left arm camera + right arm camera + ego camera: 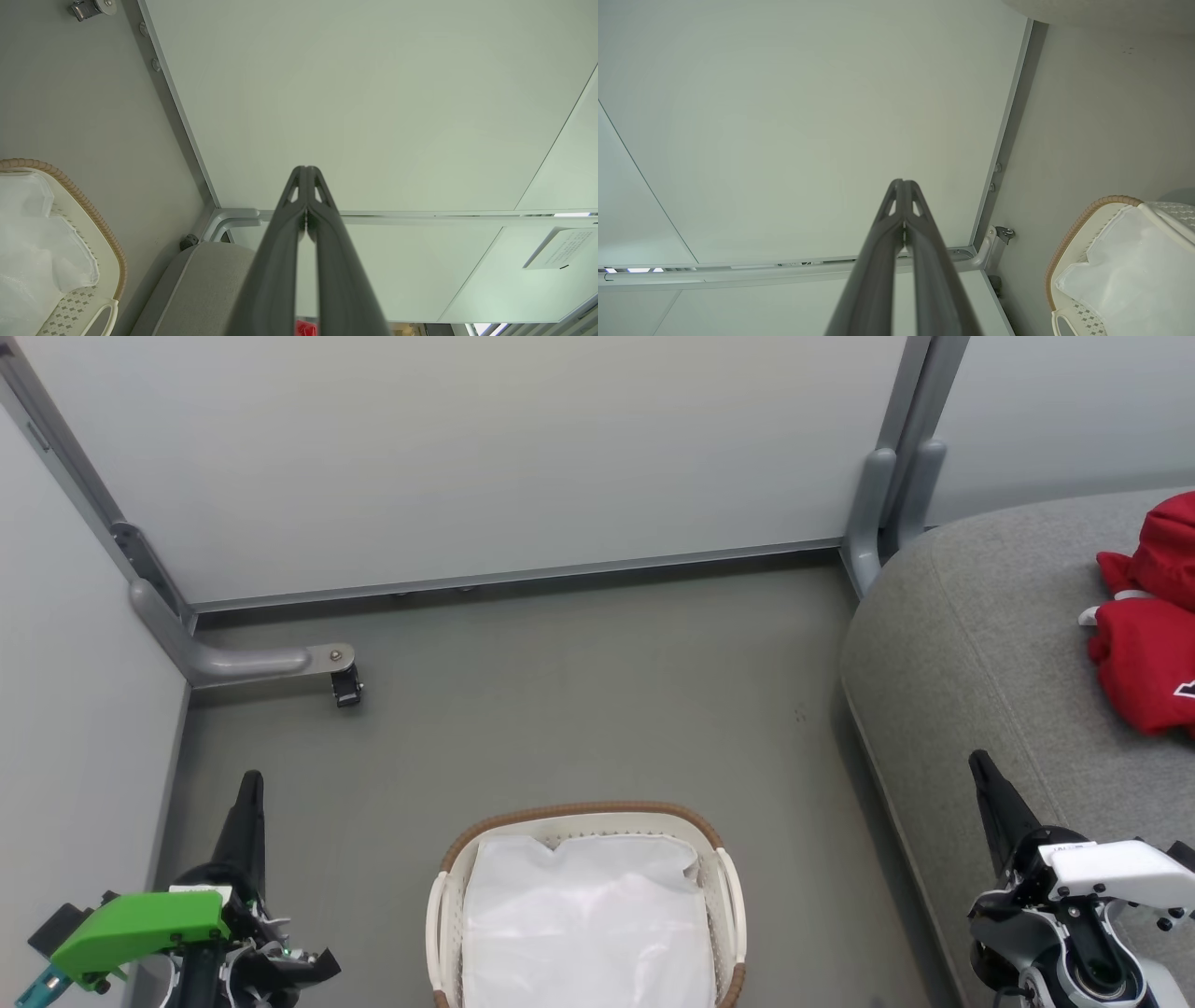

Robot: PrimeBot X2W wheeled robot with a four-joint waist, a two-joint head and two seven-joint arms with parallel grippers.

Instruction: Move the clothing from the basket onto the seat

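Judging from how things lay, the moving step looked done, with only a last check left. The clothing (1146, 653) lay as two red lumps on the seat (971, 644), at the right edge of the head view and partly cut off by it, a little white trim showing between them. The basket (579, 810) stood on the floor (560, 691) between the two arms, near the seat's rounded edge. Nothing red showed inside it, just the white crinkly liner (583, 924) spread over the bottom. The left gripper (250, 789) hung at the lower left with its fingers pressed together on nothing. The right gripper (982, 767), at the lower right over the seat's front edge, was likewise pressed together and empty. Any next move would call for little: a look into the liner's folds for a hidden piece, and otherwise no reach at all.
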